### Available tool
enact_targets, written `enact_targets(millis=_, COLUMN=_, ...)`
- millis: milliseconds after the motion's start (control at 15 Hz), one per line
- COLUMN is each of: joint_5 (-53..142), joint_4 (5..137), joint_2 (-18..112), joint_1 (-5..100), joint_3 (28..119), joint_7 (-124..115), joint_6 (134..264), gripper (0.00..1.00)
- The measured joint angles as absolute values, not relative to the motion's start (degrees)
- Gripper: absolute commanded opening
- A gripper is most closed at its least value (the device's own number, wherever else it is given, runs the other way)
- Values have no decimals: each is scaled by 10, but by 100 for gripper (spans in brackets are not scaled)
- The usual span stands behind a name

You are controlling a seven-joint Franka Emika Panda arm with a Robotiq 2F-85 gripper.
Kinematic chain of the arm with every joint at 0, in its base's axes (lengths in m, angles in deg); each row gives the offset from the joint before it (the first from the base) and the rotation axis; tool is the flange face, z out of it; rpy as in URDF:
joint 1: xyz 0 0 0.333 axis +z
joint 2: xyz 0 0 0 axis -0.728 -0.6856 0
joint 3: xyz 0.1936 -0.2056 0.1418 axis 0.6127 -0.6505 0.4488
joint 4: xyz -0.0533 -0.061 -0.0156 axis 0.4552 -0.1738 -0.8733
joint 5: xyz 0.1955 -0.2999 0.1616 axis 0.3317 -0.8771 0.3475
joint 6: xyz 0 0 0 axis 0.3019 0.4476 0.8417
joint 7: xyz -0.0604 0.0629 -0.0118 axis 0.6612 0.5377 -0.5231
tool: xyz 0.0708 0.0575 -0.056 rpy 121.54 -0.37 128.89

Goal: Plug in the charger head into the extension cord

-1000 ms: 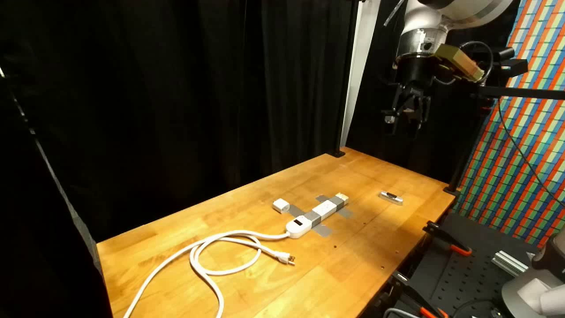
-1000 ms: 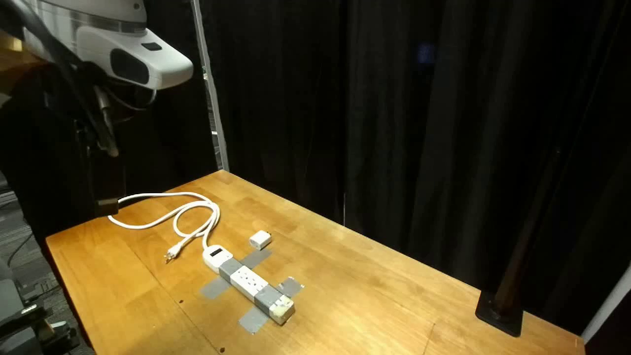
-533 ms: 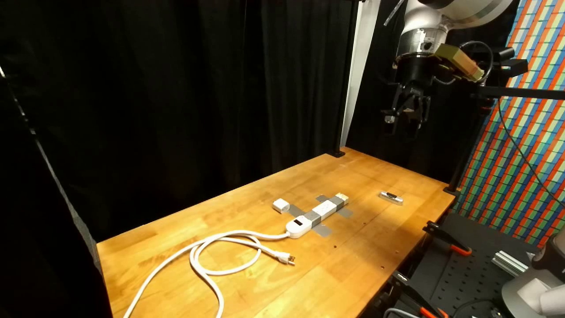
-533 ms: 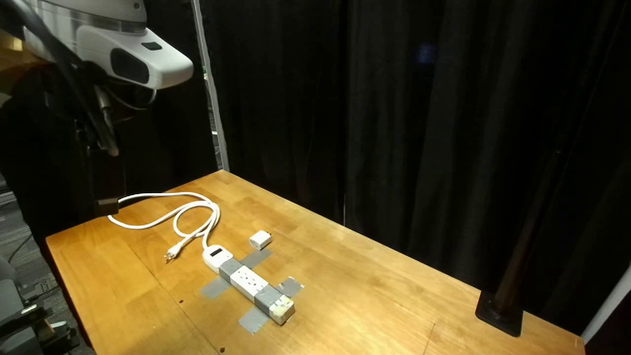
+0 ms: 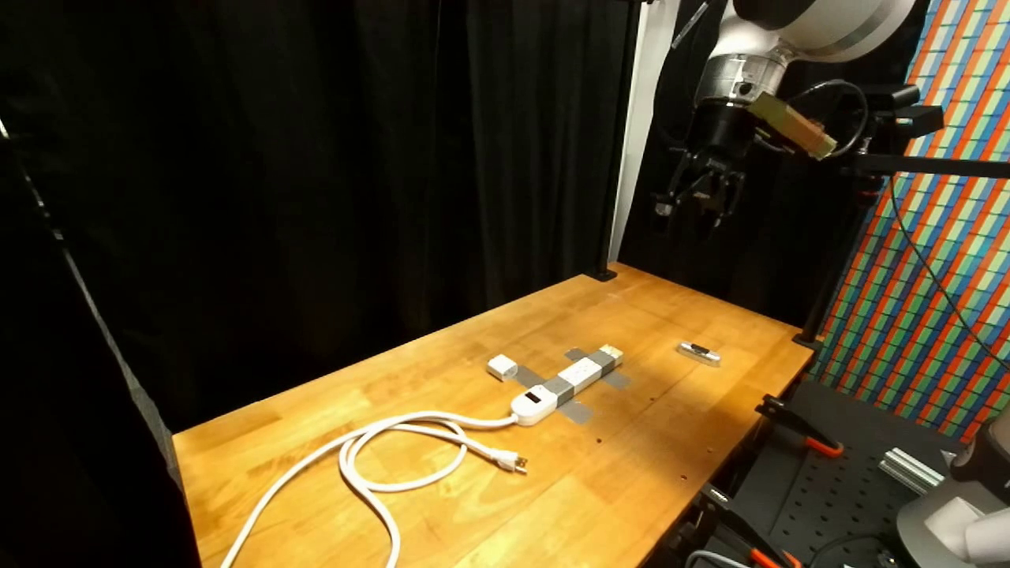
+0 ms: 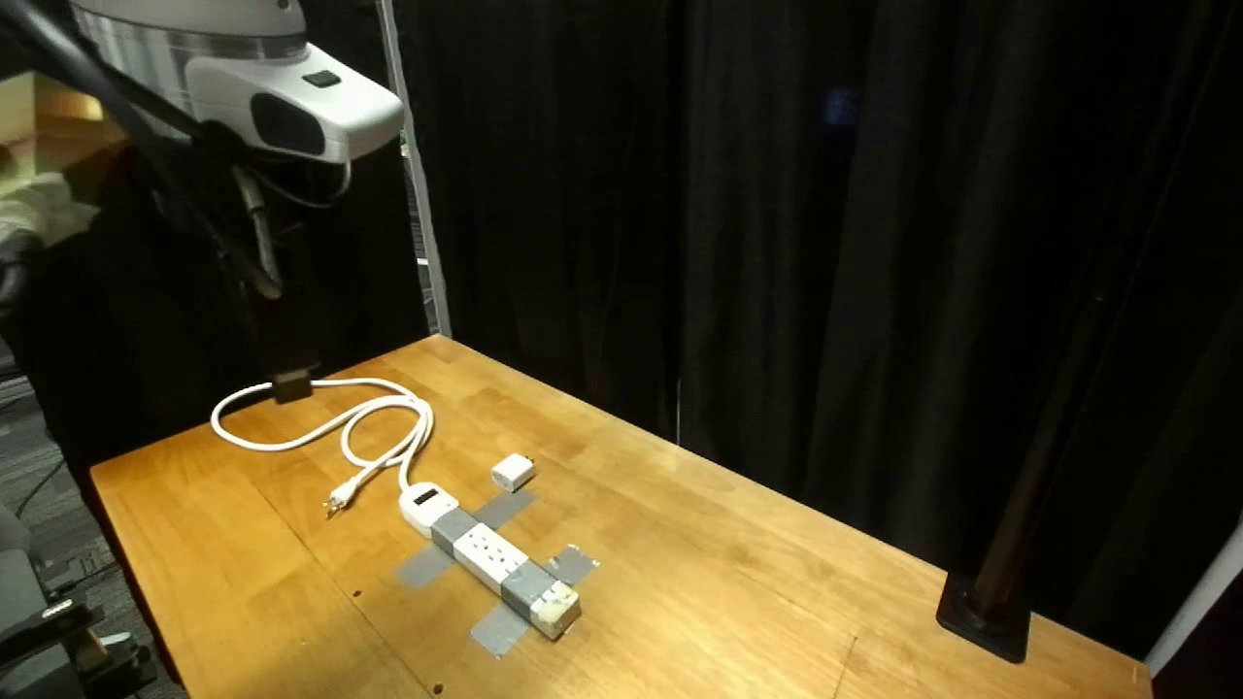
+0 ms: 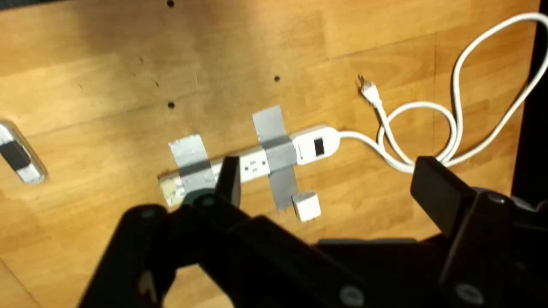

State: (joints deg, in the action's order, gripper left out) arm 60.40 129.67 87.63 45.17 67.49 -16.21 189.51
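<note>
My jaws stand wide apart, nothing between the pads of my gripper (image 7: 329, 175), and I hang well above the wooden table (image 7: 107, 85); I judge this to be the approach, with the spread there to let a small block pass between the pads. Below me, on the wood, lies that block: the white charger head (image 7: 307, 206). It rests on its side just beside an end of the grey duct tape (image 7: 283, 188); whether they touch I cannot tell. Its prongs (image 6: 530, 458) seem to point sideways, so I expect to turn it prongs-down before pushing it home.

Next comes the extension cord (image 7: 254, 164), a slim power strip lying flat with its bare outlet (image 6: 490, 551) facing up, which suits a press from above. The tape crosses it in two bands, presumably to brace it against my push while leaving that middle face free. Past the black switch (image 7: 319, 146) the white cable (image 7: 456, 77) leads off into loops, its own plug (image 7: 370, 93) loose on the table, likely out of my way.

Beyond the strip's other end sits a silver-and-black item (image 7: 17, 156) I cannot identify. In an exterior view a black clamp (image 5: 791, 416) stands at the table's edge, probably to steady it under load.
</note>
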Motion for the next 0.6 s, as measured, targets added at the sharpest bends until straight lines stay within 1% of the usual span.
enact_targets(millis=267, joint_5=634, joint_4=1305, joint_2=819, joint_1=475, joint_3=708, joint_7=-162, joint_6=2084, gripper=100)
enact_targets(millis=600, joint_5=634, joint_4=1302, joint_2=661, joint_1=508, joint_3=750, joint_7=-160, joint_6=2311, gripper=100)
